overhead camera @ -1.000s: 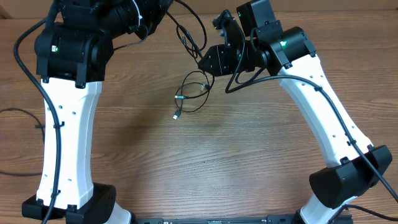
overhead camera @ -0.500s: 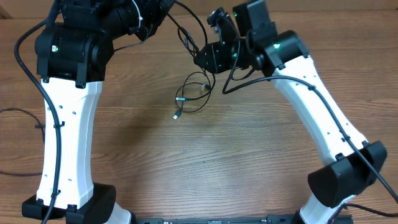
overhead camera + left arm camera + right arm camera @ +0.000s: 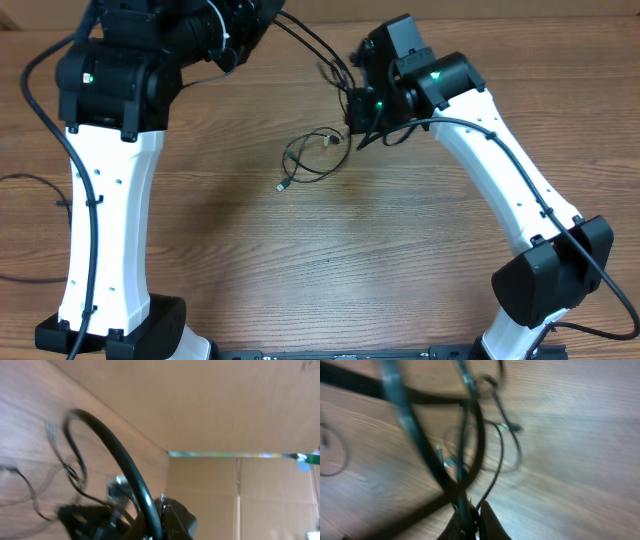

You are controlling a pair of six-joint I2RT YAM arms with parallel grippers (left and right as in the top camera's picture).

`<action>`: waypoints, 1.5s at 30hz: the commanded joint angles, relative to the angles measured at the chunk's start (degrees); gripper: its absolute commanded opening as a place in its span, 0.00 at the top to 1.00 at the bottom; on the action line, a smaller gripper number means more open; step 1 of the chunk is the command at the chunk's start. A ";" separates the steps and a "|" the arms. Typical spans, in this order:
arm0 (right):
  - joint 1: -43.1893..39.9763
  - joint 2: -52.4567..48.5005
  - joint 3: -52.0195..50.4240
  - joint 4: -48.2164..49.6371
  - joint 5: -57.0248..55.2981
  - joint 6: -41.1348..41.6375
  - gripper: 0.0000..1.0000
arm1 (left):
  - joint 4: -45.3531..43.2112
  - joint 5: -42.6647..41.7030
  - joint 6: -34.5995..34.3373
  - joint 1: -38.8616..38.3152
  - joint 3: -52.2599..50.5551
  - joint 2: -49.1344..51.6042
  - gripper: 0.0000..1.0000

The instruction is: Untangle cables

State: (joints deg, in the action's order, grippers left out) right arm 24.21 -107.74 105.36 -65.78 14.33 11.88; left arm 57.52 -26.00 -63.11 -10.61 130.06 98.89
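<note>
Wooden table (image 3: 330, 270) is seen from overhead, with the left arm (image 3: 110, 210) and right arm (image 3: 500, 170) rising from its near edge. The cables (image 3: 312, 158) are laid mid-table as a small loose loop. One plug (image 3: 283, 186) is stretched out toward the near side and lies flat on the wood. From the loop a strand is lifted off the table toward the far side. The right gripper (image 3: 356, 100) is placed just beyond the loop, over its far right edge. In the blurred right wrist view its fingers (image 3: 487, 522) are seen pressed together, clenched on a strand of the cables. The loop is visible on the table past them. A raised strand is run from there up left to the left gripper (image 3: 240, 20) at the far edge. The left gripper is shut, though it is mostly hidden overhead, and its wrist view is smeared. Cardboard wall (image 3: 210, 405) is seen behind the table.
</note>
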 commanded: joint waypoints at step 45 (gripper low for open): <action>-28.02 0.35 -11.17 -5.75 -18.69 10.73 0.97 | 7.15 9.81 26.97 33.27 4.31 -14.19 0.96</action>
State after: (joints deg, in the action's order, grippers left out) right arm 1.30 -107.77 94.48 -71.90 -8.62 23.81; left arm 63.94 -16.71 -36.23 19.90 133.32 84.82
